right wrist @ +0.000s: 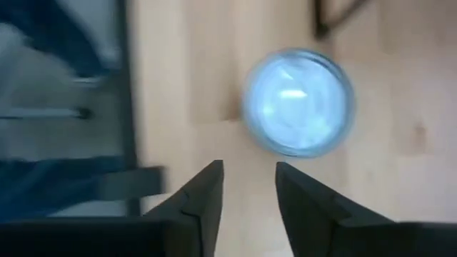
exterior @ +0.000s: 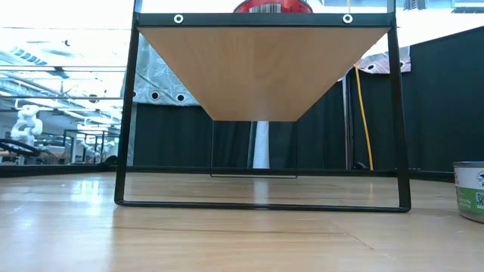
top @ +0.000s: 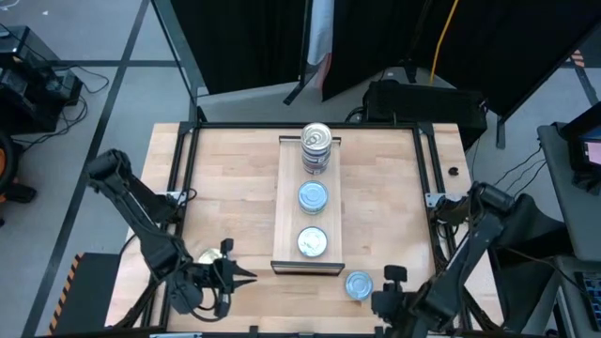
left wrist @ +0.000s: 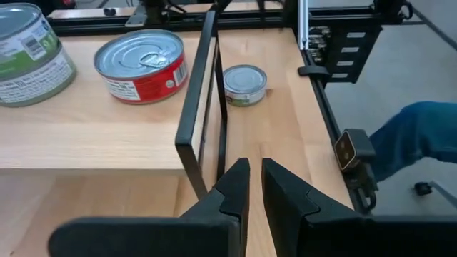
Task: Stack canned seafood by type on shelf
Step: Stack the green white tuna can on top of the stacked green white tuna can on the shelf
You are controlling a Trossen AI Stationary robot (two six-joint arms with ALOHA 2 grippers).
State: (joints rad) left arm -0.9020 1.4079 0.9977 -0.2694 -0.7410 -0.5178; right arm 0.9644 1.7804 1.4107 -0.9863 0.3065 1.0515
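1. My right gripper (right wrist: 246, 196) hangs released over the worktop's (top: 225, 178) near right corner, fingers apart and holding nothing.
2. Just ahead of it a blue-topped tin (right wrist: 298, 102) sits on the worktop, beside the shelf's (top: 288, 202) front end; it looks blurred, so I can't read its label.
3. My left gripper (left wrist: 255, 187) waits near the front left, fingers nearly closed, empty.
4. On the shelf: a red-labelled tin (left wrist: 141, 66), a blue tin (top: 313, 196), and a stack (top: 316, 147) at the far end.

Blurred silver-topped tin (right wrist: 298, 102), green-label tin (left wrist: 28, 53) cut by frame edge, red tin (exterior: 271, 7) mostly hidden above shelf (exterior: 262, 64)
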